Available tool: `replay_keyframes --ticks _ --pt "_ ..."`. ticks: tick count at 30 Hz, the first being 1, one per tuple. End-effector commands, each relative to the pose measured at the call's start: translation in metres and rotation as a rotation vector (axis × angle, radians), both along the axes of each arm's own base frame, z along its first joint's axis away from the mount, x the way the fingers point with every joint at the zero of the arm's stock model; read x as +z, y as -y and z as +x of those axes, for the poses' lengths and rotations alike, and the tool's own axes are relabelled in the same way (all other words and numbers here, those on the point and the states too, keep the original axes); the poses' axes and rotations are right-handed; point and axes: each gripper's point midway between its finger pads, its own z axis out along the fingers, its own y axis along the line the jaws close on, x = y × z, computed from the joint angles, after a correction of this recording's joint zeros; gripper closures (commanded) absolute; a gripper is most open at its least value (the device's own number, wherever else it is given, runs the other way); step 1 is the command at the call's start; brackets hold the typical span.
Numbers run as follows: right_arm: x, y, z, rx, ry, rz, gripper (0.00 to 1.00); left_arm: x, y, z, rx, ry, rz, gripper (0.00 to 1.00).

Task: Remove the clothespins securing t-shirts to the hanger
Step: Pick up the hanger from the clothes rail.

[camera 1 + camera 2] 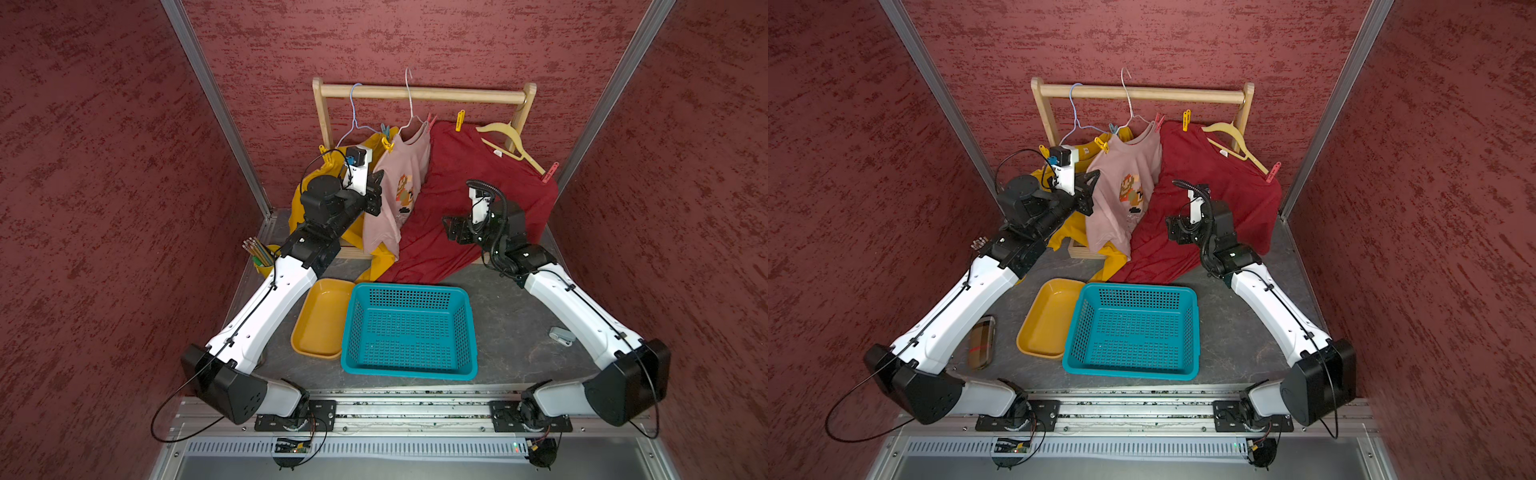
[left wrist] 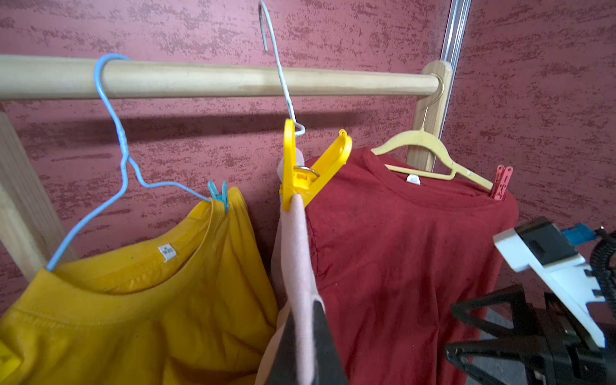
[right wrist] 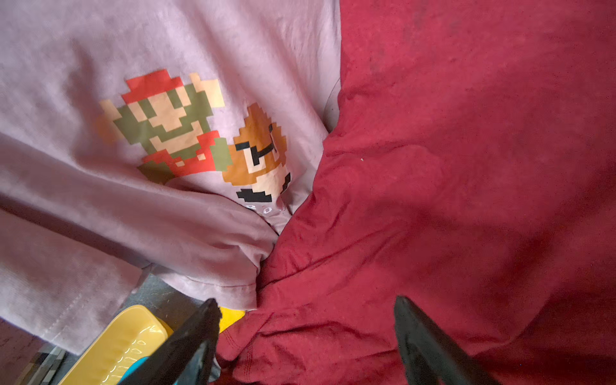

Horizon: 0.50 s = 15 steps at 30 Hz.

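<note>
Two t-shirts hang on a wooden rail (image 1: 424,93), mustard yellow (image 2: 133,316) and dark red; the hanger of a third, pale pink with a printed picture (image 1: 399,187), is lifted clear above it. Clothespins show at the shoulders: a yellow one (image 2: 300,173) on the pink shirt, a light blue one (image 2: 218,195) on the yellow shirt, and a yellow (image 1: 459,120) and a red-pink one (image 2: 501,183) on the red shirt. My left gripper (image 2: 303,310) is shut on the pink shirt's edge below the yellow clothespin. My right gripper (image 3: 306,300) stands open before the red shirt's lower folds, holding nothing.
A teal basket (image 1: 409,328) and a yellow tray (image 1: 320,320) sit on the table in front of the rail. A cup of pencils (image 1: 262,253) stands by the left arm, and a small grey object (image 1: 561,334) lies at the right. Red walls close in on three sides.
</note>
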Motion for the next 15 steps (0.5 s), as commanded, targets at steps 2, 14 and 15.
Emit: replay_keyframes --ticks 2,14,15 --pt "-0.007 0.003 0.019 -0.058 -0.033 -0.058 0.15 0.033 -0.013 -0.015 0.005 0.115 -0.043 1.00" --pt "-0.008 -0.004 0.034 -0.055 -0.051 -0.053 0.15 0.019 -0.044 -0.031 0.082 0.124 -0.071 1.00" --pt "-0.007 -0.004 0.034 -0.055 -0.049 -0.053 0.15 0.021 -0.045 -0.036 0.071 0.135 -0.073 1.00"
